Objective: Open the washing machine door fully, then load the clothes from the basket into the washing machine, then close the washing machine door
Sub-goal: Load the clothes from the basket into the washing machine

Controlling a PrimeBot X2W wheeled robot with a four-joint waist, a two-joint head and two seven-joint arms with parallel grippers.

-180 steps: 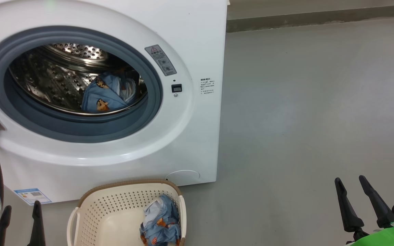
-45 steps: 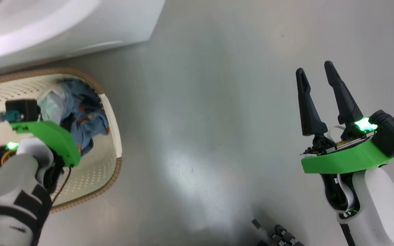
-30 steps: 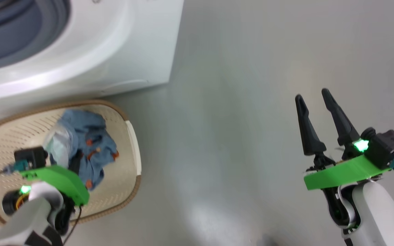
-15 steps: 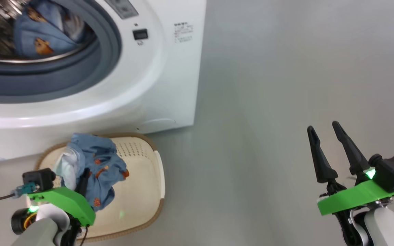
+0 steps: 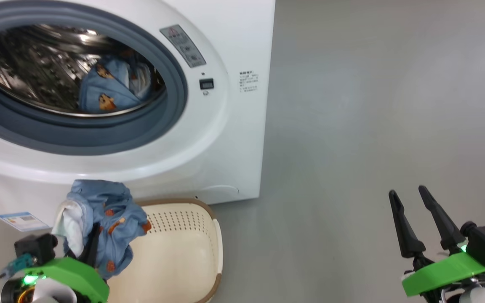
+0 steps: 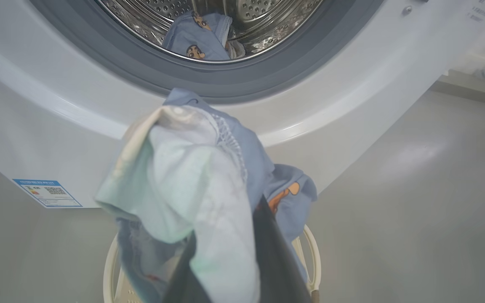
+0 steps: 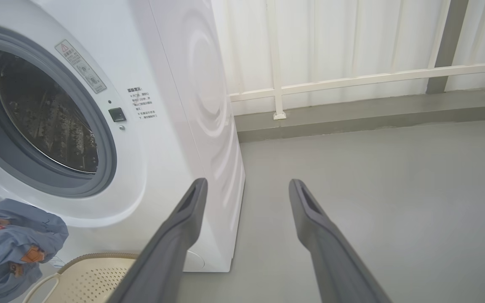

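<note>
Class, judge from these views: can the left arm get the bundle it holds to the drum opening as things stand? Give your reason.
Probably yes. The left gripper is shut on the bundle, lifted above the basket, and the drum opening lies just above and ahead with nothing across it.

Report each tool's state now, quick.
Left tool: closed on the blue clothes bundle, held above the basket.
Right tool: open, holding nothing.
</note>
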